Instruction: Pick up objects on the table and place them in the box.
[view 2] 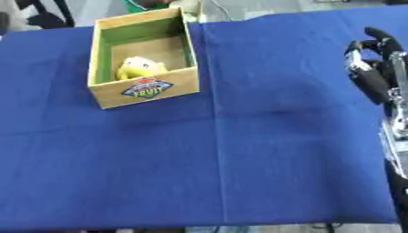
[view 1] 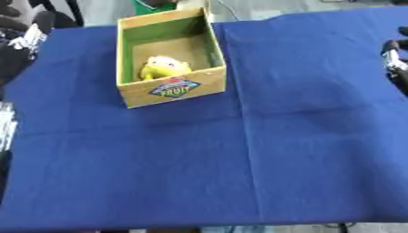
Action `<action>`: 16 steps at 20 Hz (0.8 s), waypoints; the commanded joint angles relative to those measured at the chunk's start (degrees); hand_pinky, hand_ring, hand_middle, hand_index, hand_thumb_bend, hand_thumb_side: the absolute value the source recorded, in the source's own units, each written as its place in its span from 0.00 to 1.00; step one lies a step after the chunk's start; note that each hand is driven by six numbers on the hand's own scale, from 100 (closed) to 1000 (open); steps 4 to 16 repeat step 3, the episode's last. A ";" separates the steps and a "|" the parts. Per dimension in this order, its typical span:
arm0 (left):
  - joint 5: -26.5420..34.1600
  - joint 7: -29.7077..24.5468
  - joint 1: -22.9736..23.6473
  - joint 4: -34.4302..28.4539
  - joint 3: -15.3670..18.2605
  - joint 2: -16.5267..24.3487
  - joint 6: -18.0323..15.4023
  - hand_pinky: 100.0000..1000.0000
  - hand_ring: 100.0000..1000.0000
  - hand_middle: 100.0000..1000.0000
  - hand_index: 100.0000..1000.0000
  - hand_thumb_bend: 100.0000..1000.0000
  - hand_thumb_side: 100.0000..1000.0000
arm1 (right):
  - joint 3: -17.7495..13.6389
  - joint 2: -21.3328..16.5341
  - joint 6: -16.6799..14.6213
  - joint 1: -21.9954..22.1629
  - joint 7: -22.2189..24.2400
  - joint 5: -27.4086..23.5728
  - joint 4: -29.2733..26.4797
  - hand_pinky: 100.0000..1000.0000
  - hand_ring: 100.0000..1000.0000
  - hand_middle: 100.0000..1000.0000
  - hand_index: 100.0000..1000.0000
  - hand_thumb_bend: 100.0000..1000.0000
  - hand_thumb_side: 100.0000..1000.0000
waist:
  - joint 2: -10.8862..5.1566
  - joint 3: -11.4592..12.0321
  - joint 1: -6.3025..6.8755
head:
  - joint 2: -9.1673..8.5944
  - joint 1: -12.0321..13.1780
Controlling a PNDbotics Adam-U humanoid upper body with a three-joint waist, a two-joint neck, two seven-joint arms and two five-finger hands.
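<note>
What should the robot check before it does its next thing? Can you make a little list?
1. Box upright and open on top: ok.
2. Yellow toy inside the box: ok.
3. Other objects left to pick on the blue cloth: none visible, so not ok for another pick.
4. Right hand off to the right side, away from the box: ok.
5. Right hand holding nothing: ok; its fingers are open, loosely curved: ok.
6. Left hand position: off to the left side, away from the box, only partly in view: ok.

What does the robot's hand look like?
Only the right hand shows well, at the right edge: black fingers with pale silvery parts between them, on a slim arm of black and silver metal. The left hand is only partly visible, at the left edge.
</note>
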 commanded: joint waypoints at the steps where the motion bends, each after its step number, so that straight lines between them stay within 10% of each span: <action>1: 0.40 0.46 0.18 -1.64 1.01 -0.38 0.02 0.43 0.47 0.49 0.65 0.64 0.27 | -0.29 -0.87 0.08 -1.30 -0.34 0.04 -1.40 0.72 0.91 0.64 0.91 0.00 0.50 | -0.82 0.02 -0.23 | -0.75 1.21; 16: 0.41 0.40 0.35 -1.71 1.04 -0.90 0.03 0.43 0.47 0.49 0.65 0.64 0.27 | -0.33 -0.74 0.07 -1.37 -0.41 0.07 -1.42 0.72 0.91 0.64 0.91 0.00 0.50 | -0.81 -0.02 -0.42 | -0.86 1.40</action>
